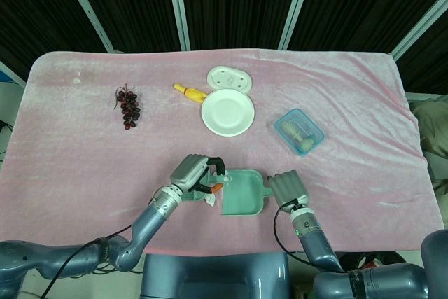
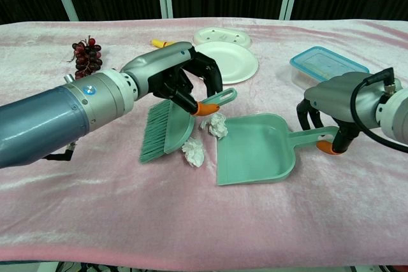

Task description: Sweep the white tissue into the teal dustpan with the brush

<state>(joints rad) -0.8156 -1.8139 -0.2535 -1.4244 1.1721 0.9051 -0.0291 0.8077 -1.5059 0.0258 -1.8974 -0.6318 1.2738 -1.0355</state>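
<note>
My left hand (image 2: pixel 182 78) (image 1: pixel 192 173) grips the teal brush (image 2: pixel 167 133) by its handle, bristles down on the pink cloth. Two white tissue wads lie beside it: one (image 2: pixel 193 151) at the brush's right side, the other (image 2: pixel 218 125) touching the left rim of the teal dustpan (image 2: pixel 256 151) (image 1: pixel 241 192). My right hand (image 2: pixel 338 103) (image 1: pixel 287 188) holds the dustpan's handle, and the pan lies flat with its mouth toward the brush.
Dark grapes (image 1: pixel 128 106) lie far left. A white plate (image 1: pixel 227 112), a white soap dish (image 1: pixel 229 78) and a yellow toy (image 1: pixel 190 92) sit at the back centre. A clear blue-lidded box (image 1: pixel 299 131) stands at the right.
</note>
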